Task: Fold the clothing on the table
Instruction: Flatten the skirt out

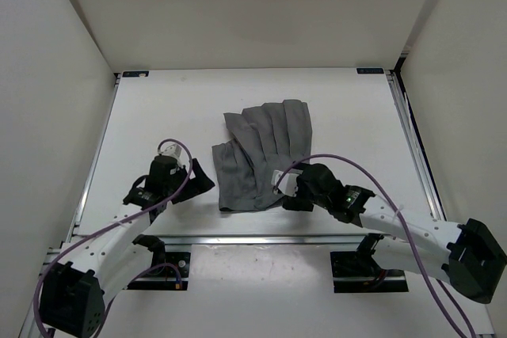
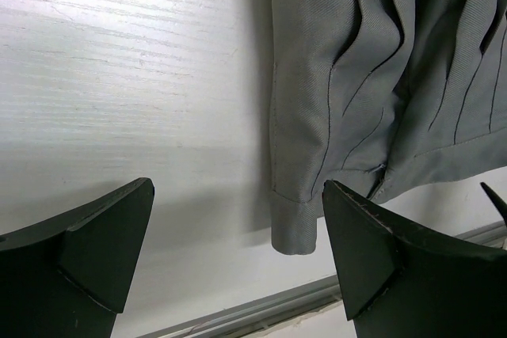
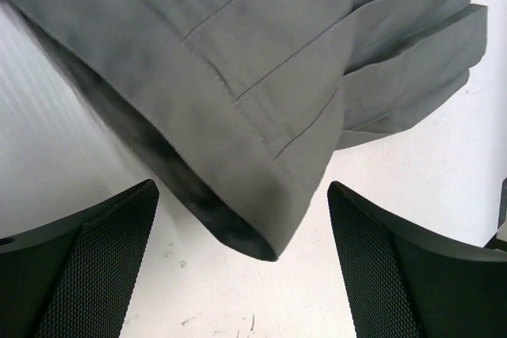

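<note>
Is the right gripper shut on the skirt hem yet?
Open. Right wrist view: the right gripper holds its fingers wide apart; the grey pleated skirt lies between them, unpinched.

The clothing is showing matt, finely twilled grey cloth with stitched hems; the worktop beneath it is showing a white, faintly grooved finish; the matt black jaws of the right gripper are showing dimpled faces.

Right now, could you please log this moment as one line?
clothing: lying on table | left gripper: open, at near-left corner | right gripper: open, at near-right corner | nothing held
</note>
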`<state>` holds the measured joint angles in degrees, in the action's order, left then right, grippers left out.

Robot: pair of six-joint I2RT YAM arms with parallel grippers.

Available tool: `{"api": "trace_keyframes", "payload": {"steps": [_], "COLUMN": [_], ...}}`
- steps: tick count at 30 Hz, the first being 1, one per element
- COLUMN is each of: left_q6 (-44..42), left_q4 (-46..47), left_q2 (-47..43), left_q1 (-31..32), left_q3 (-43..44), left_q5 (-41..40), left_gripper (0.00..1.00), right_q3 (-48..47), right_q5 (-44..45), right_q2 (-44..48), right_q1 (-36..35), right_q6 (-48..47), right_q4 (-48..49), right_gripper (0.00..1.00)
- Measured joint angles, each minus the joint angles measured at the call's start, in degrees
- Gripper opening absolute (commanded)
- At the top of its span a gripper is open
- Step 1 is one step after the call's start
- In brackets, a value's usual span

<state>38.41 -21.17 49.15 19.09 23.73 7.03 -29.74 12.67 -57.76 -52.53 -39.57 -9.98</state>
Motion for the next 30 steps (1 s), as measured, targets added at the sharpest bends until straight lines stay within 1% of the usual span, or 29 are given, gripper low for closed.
{"api": "trace_keyframes", "payload": {"steps": [6, 11, 15, 16, 17, 18, 19, 20, 21, 22, 24, 26, 28, 30], "left_q6": [-0.2, -0.3, -0.4, -0.5, -0.5, -0.6, -0.7, -0.7, -0.9, -0.9, -1.1, -1.1, -1.1, -1.1], "left_q4": [-1.0, -1.3, -1.5, -1.6, -1.7, -1.7, -1.8, -1.9, -2.0, -2.0, -2.0, -1.9, -2.2, -2.1], "left_q2": [-1.0, -2.4, -3.1, -3.2, -3.4, -3.5, -3.7, -3.9, -4.1, -4.3, -4.6, -4.9, -4.9, -4.8], "left_q1": [-1.9, -2.8, -3.7, -4.1, -4.4, -4.8, -5.0, -5.3, -5.5, -5.7, -6.1, -6.3, -6.4, -6.4], "left_q3": [0.0, -0.2, -0.7, -0.8, -0.8, -0.9, -0.9, -0.9, -0.9, -0.9, -1.0, -1.4, -1.7, -1.7], "left_q5": [1.0, 1.5, 2.4, 2.7, 2.9, 3.1, 3.1, 3.3, 3.4, 3.6, 4.1, 4.4, 4.6, 4.8], "left_gripper": [0.99, 0.99, 0.99, 0.99, 0.99, 0.99, 0.98, 0.99, 0.99, 0.99, 0.99, 0.99, 0.99, 0.99], "right_q3": [1.1, 2.5, 4.4, 5.0, 5.6, 6.1, 6.4, 6.5, 6.6, 6.6, 6.6, 5.7, 2.1, -4.1], "right_q5": [0.6, 2.2, 3.3, 3.5, 3.7, 4.0, 4.2, 4.5, 5.0, 5.5, 7.0, 8.0, 7.9, 5.7], "right_q2": [0.1, -1.3, -3.5, -3.9, -4.2, -4.7, -5.1, -5.6, -5.9, -6.1, -6.1, -6.1, -6.2, -6.7], "right_q1": [-0.4, -0.4, 0.3, 0.7, 1.1, 1.6, 2.1, 2.7, 3.1, 3.7, 5.0, 7.4, 11.7, 18.3], "right_q6": [-1.4, -3.0, -4.8, -5.3, -5.9, -6.2, -6.6, -7.0, -7.1, -6.6, -5.5, -3.2, 2.1, 9.0], "right_q4": [2.0, 7.0, 11.1, 11.8, 12.3, 13.3, 13.6, 14.0, 14.8, 15.5, 17.1, 17.2, 13.5, 8.9], "right_gripper": [0.92, 0.92, 0.89, 0.86, 0.83, 0.73, 0.47, 0.25, 0.16, 0.06, 0.00, 0.01, 0.00, 0.00]}}
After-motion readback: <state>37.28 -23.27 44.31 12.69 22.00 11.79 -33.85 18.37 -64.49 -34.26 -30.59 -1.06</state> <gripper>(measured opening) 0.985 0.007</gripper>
